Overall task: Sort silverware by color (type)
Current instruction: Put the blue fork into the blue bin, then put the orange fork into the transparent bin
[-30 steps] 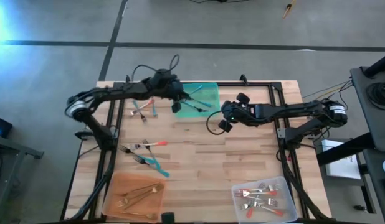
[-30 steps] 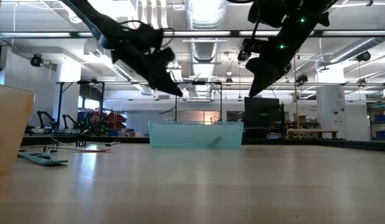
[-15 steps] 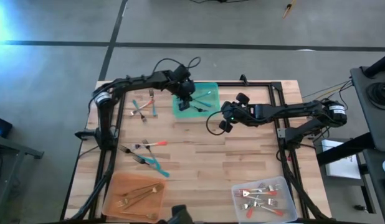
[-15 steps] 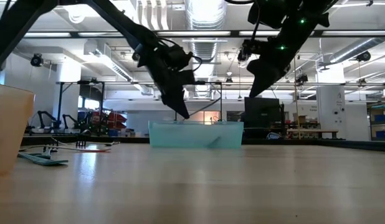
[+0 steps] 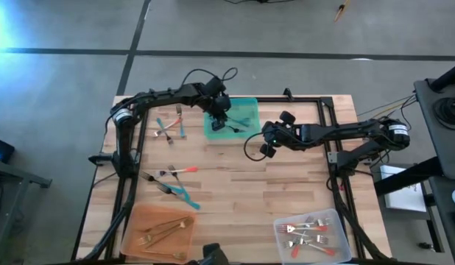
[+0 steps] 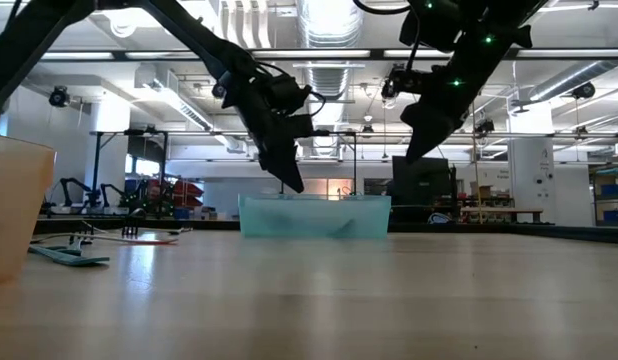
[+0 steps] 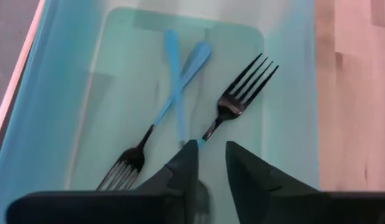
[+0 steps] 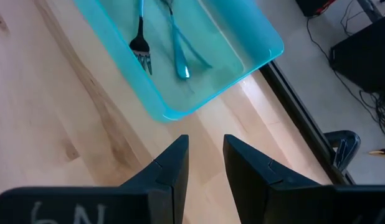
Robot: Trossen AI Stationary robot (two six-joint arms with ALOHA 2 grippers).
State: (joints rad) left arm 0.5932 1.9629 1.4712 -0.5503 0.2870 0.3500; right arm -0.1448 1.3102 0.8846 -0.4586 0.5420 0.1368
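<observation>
A large industrial lab or workshop hall is shown. Exposed ceiling ducts [image 6: 329,25] and strip lighting are seen above workbenches [image 6: 499,213] and equipment racks, and a bare concrete floor [image 5: 235,26] is seen around the framed wooden table [image 5: 235,191].

Teal tray [image 7: 292,93] under left gripper [image 7: 211,163]: translucent glossy plastic. Forks [image 7: 239,93] inside: dark shiny metal tines, smooth blue handles. Table [image 8: 61,130] beneath right gripper [image 8: 205,158]: pale wood, visible grain, satin finish.
</observation>
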